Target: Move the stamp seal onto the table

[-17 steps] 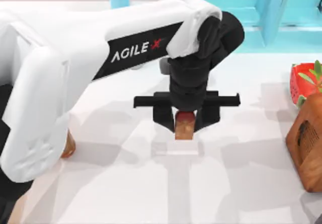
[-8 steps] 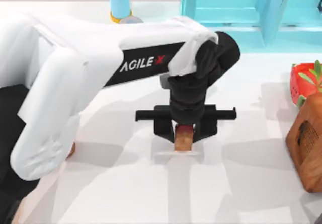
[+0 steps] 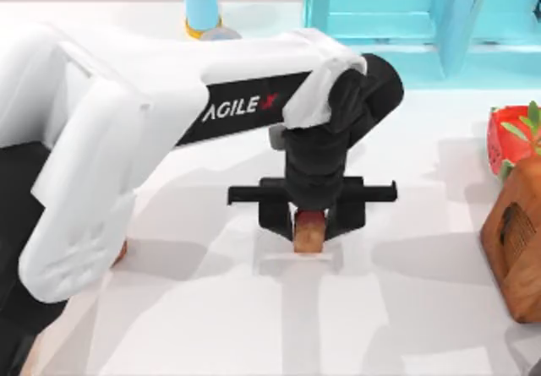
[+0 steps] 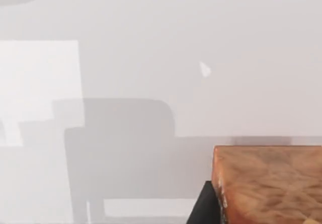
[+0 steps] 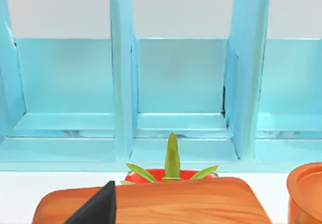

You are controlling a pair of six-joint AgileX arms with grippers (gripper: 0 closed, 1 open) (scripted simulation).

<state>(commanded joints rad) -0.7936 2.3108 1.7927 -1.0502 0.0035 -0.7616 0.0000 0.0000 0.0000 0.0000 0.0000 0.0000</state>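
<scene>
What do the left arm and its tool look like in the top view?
The left arm has bulky white shells, with a black panel lettered AGILEX in white and a small red mark. Its wrist is black. The left tool is black, with a wide crossbar and two short fingers.

Open white bench [image 3: 254,325] lies all around the middle; a big brown wooden block [image 3: 517,245] and a strawberry [image 3: 511,139] crowd the right edge.

We look down from above on the table [image 3: 254,325]. Our left wrist camera sits close over that same white top, the seal [image 4: 271,183] at its edge. Our right wrist camera faces the blue rack [image 5: 176,83].
</scene>
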